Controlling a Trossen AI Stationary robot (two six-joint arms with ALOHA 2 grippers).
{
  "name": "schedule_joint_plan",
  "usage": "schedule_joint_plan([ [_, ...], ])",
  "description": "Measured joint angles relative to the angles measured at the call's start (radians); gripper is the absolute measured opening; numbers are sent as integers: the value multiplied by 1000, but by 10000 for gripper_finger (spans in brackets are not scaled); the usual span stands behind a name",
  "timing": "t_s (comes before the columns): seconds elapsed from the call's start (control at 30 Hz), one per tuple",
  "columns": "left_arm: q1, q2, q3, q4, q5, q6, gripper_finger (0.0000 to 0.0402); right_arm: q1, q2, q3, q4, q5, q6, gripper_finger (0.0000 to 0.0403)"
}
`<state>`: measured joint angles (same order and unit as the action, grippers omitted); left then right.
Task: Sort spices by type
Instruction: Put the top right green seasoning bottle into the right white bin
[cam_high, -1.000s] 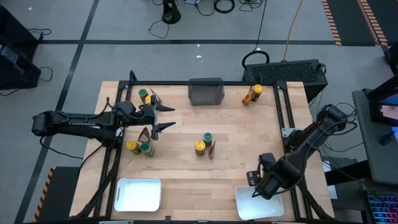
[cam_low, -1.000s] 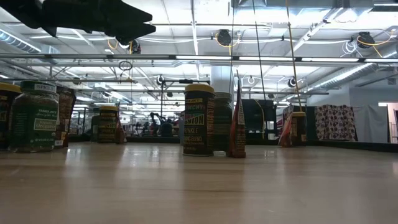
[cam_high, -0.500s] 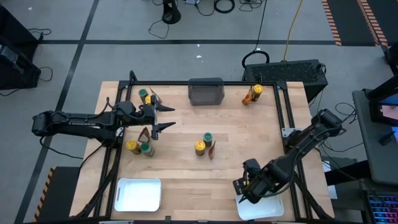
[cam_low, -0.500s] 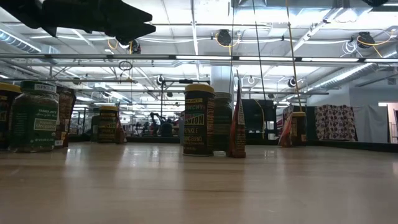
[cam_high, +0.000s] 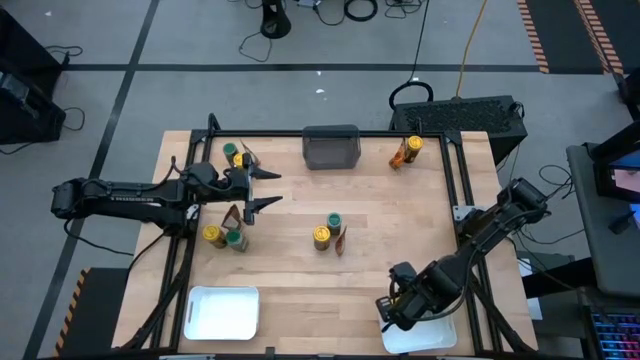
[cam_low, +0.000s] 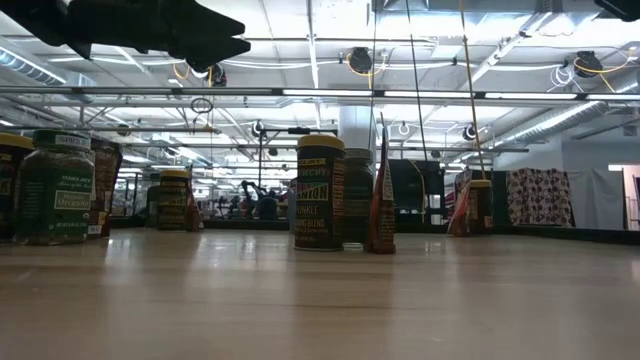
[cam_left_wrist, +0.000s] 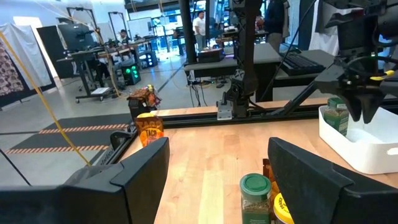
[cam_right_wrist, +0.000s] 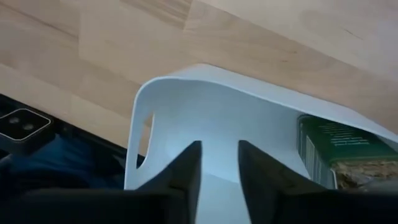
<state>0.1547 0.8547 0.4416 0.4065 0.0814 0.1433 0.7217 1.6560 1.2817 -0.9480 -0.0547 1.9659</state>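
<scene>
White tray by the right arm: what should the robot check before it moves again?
1. Green-lidded jar is inside the white tray: ok.
2. Right gripper is empty, its fingers apart with nothing between them: ok.
3. Right gripper is high enough to clear the tray's wall: cannot tell.
4. Left gripper is open, empty and above the table, out of the way: ok.
5. Middle yellow-lidded jar is upright and free to pick: ok.
</scene>
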Motion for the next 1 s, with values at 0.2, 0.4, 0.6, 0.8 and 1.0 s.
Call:
schedule_joint_plan([
  [0.2, 0, 0, 0, 0, 0, 0, 277, 2, 29, 0, -11, -61, -16, 5],
  [0.4, 0, 0, 0, -2, 0, 0, 277, 2, 66, 0, -45, -165, -17, 2],
  [0.6, 0, 0, 0, -3, 0, -1, 277, -4, 81, -2, -116, -188, -16, 1],
  [0.8, 0, 0, 0, -3, 0, -1, 277, -21, 81, -2, -161, -189, -15, 1],
  [1.0, 0, 0, 0, -3, 0, -1, 277, -28, 82, -2, -163, -243, -15, 1],
])
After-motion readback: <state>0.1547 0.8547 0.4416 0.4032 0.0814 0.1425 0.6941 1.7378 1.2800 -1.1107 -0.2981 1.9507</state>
